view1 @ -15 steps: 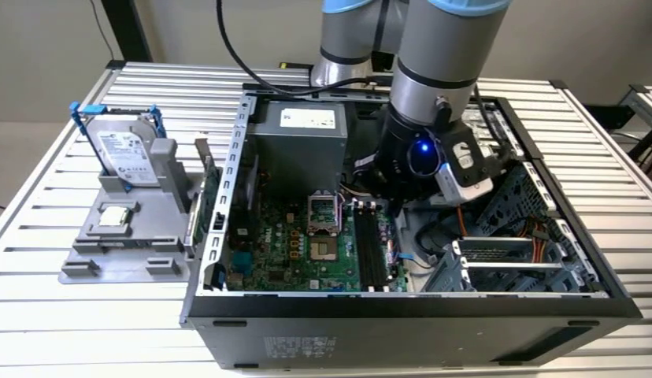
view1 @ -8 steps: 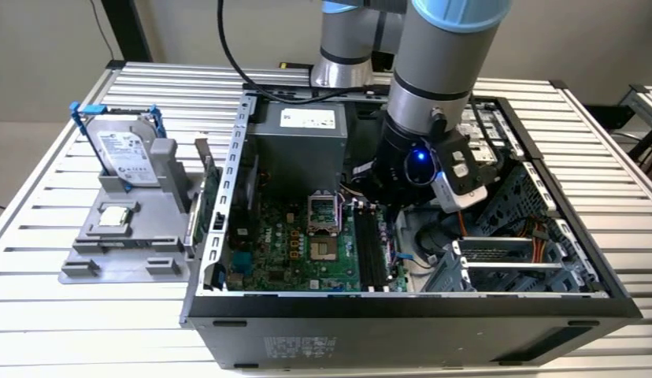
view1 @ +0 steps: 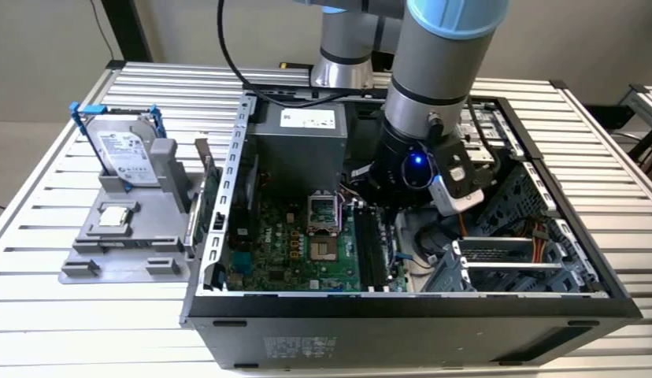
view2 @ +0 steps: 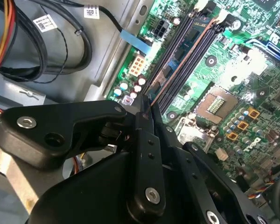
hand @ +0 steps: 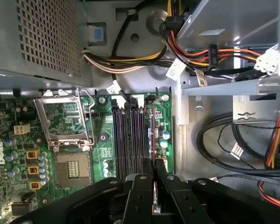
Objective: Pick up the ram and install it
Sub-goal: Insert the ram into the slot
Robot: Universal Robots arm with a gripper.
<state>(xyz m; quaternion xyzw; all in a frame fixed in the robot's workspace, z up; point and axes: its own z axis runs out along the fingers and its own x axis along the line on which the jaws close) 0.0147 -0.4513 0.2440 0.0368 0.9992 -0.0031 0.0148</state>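
Inside the open case (view1: pixel 216 303) the tool (hand: pixel 153 179) works a tight lane over the memory slots (hand: pixel 130 135) — drive cage (view1: pixel 515 268) and cable bundle (hand: pixel 177 51) crowd one side — CPU socket (hand: pixel 70 135) the other.

An open black desktop computer case (view1: pixel 410 315) lies on its side on a white slatted metal table (view1: pixel 84 331). Inside it, a green motherboard (view1: pixel 294 252) carries a bare silver processor socket (view1: pixel 324 250), with a grey perforated power supply box (view1: pixel 300 153) at the far end. At the exterior view's left, a grey plastic holder (view1: pixel 121 244) stands a silver hard drive (view1: pixel 127 153) upright in a blue bracket.
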